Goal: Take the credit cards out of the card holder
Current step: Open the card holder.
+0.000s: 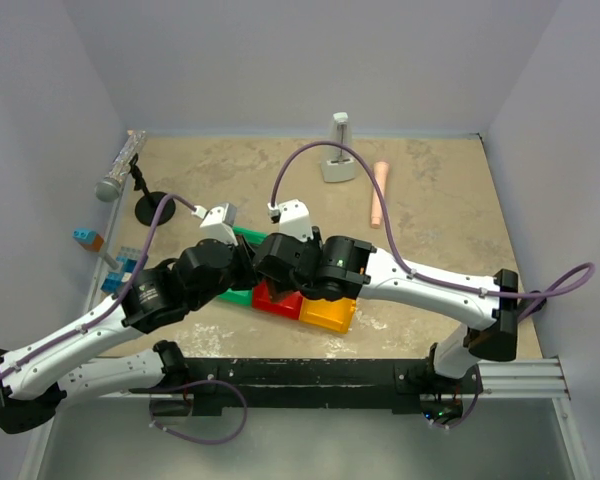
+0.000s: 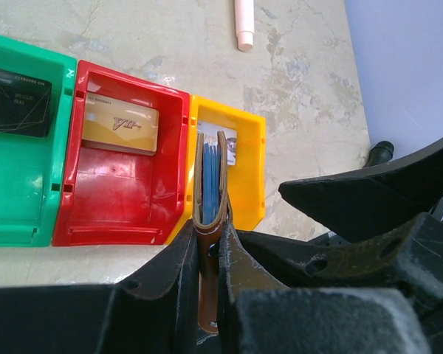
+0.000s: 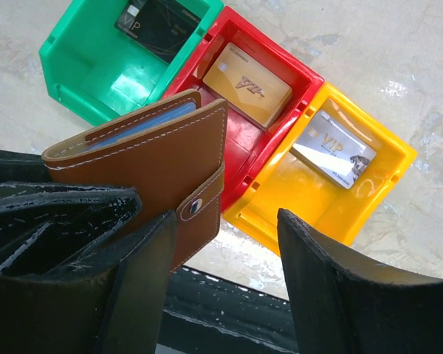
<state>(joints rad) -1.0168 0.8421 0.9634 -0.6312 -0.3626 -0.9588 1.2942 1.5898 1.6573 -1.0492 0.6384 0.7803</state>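
Observation:
My left gripper (image 2: 210,243) is shut on the card holder (image 2: 210,184), a brown bifold held upright and edge-on over the bins, with blue inner panels showing at its top. In the right wrist view the card holder (image 3: 155,155) shows its brown face and snap tab. My right gripper (image 3: 225,221) is part open beside it, closing on its edge. A black card (image 3: 156,26) lies in the green bin (image 3: 81,70), a gold card (image 3: 247,85) in the red bin (image 3: 240,151) and a silver card (image 3: 334,150) in the yellow bin (image 3: 310,199).
The three bins (image 1: 330,313) sit in a row under both wrists near the table's front. A pink stick (image 1: 379,192) and a white stand (image 1: 338,160) lie at the back, a silver microphone (image 1: 120,165) and blue blocks (image 1: 88,238) at the left. A black rail (image 1: 300,375) runs along the near edge.

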